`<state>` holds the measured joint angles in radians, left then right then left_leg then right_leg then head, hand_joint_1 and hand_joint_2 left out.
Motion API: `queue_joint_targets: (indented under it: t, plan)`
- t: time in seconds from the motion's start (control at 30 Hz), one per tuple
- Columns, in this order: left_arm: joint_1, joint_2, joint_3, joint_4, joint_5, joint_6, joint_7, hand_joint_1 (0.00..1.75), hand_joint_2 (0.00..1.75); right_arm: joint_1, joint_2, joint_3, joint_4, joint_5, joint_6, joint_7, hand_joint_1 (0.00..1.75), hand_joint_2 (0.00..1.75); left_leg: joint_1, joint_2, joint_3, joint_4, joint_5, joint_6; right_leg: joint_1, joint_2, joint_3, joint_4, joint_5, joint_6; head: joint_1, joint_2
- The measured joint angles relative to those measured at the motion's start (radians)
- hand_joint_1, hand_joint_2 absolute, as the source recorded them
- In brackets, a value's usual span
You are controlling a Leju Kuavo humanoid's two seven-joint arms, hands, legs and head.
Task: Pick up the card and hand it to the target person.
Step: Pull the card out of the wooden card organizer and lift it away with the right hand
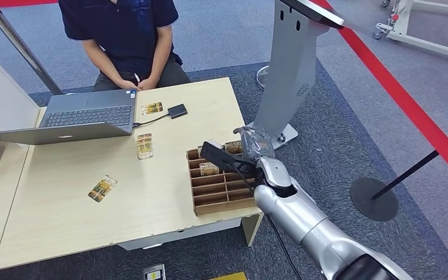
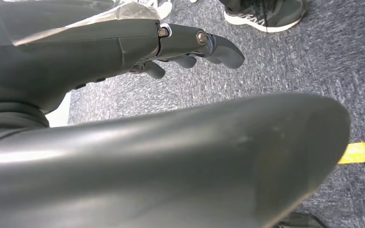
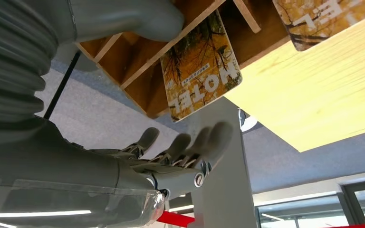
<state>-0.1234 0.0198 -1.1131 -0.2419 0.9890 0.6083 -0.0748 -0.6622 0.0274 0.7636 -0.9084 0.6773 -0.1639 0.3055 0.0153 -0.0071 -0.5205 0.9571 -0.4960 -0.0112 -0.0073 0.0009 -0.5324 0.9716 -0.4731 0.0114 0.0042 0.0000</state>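
Card (image 3: 200,66) with yellow autumn print and "HOTEL" lettering stands in a slot of the wooden divider tray (image 1: 221,192) at the table's near right corner; right robot hand (image 1: 251,149) hovers over the tray's far end, fingers (image 3: 185,149) extended and apart, holding nothing; clear plastic film wraps its back; left robot hand (image 2: 190,47) hangs low over grey carpet, fingers loosely apart, nothing in it; table (image 1: 64,216) is pale wood laminate, rectangular; loose cards lie flat on it: one near left (image 1: 102,188), one mid (image 1: 144,146), one far (image 1: 151,108) beside a small black box (image 1: 177,111) cabled to an open grey laptop (image 1: 76,119); seated person (image 1: 129,41) in dark shirt behind the table, head cut off by frame; grey kiosk pedestal (image 1: 291,64) to the right, its top cropped; red barrier belt (image 1: 408,105) beyond.
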Motion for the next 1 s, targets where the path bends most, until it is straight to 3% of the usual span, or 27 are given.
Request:
queue_joint_targets:
  t: [0.63,1.0]
  plan:
    - [0.001,0.0,0.0,0.0,0.005,0.0,0.01,0.0,0.0,-0.011,0.007,0.0,0.029,-0.02,-0.016,0.002,0.58,1.75,0.0,0.0,0.0,0.0,0.0,0.0,0.0,0.0,0.0,0.0,0.0,0.0,0.0,0.0]
    - [0.001,0.0,0.0,0.0,0.011,0.0,0.01,0.0,0.0,-0.011,-0.013,-0.001,-0.056,-0.069,0.033,0.026,0.58,1.75,0.0,0.0,0.0,0.0,0.0,0.0,0.0,0.0,0.0,0.0,0.0,0.0,0.0,0.0]
